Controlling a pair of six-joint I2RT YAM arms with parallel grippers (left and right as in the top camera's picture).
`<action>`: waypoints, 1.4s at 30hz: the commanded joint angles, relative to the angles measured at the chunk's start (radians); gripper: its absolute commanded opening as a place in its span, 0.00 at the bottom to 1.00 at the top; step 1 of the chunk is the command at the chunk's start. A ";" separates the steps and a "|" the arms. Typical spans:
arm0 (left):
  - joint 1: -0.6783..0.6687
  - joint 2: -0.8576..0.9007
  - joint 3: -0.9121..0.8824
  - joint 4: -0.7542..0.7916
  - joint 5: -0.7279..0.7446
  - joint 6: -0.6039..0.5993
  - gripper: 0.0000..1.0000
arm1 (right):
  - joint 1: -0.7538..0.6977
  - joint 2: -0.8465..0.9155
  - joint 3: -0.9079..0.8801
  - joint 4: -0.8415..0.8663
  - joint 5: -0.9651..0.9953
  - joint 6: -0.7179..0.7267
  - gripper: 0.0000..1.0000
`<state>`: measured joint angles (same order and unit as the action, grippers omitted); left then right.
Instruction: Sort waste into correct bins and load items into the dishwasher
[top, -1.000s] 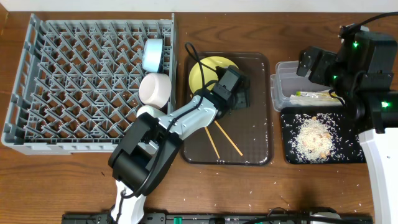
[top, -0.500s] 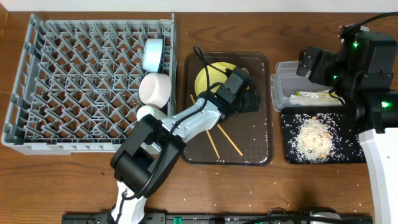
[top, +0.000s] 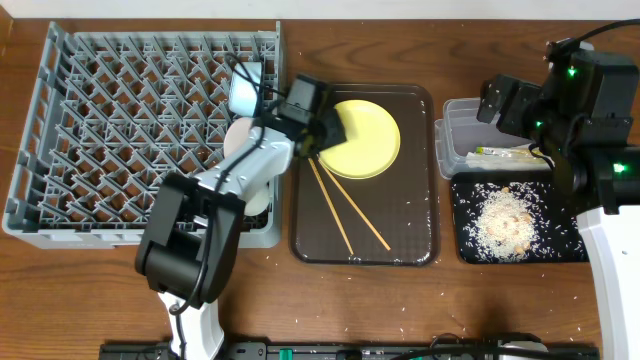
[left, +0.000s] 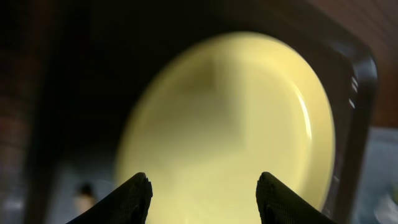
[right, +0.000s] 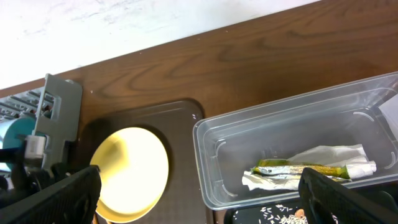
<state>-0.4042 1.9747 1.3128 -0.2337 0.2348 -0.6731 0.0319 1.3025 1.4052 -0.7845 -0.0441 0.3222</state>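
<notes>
Currently the yellow plate (top: 368, 140) lies on the far end of the brown serving tray (top: 412, 222), with the chopsticks (top: 345, 208) beside it. The left gripper (top: 329, 125) sits at the plate's left edge, its fingers (left: 134, 199) spread. The right gripper (right: 199, 186), also spread, hangs over the clear tub (right: 211, 155), which contains the wrapper (right: 339, 154) and packet (right: 292, 167).

glossy yellow plate (top: 365, 139), wood-grain table (top: 480, 300)

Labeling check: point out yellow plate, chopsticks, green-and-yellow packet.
yellow plate (top: 368, 142), overhead view, centre of its face.
chopsticks (top: 355, 208), overhead view, middle of the right stick.
green-and-yellow packet (right: 297, 168), right wrist view, middle of its length.
</notes>
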 joint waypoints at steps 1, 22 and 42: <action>0.017 -0.018 0.013 -0.006 -0.071 0.052 0.56 | -0.005 0.006 0.006 0.002 0.014 0.006 0.99; -0.018 0.043 0.012 -0.005 -0.202 -0.010 0.45 | -0.005 0.006 0.006 0.002 0.014 0.006 0.99; -0.090 0.074 0.011 -0.003 -0.352 -0.126 0.45 | -0.005 0.006 0.006 0.002 0.014 0.006 0.99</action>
<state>-0.4950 2.0125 1.3128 -0.2310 -0.0879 -0.7673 0.0319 1.3025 1.4052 -0.7845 -0.0441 0.3222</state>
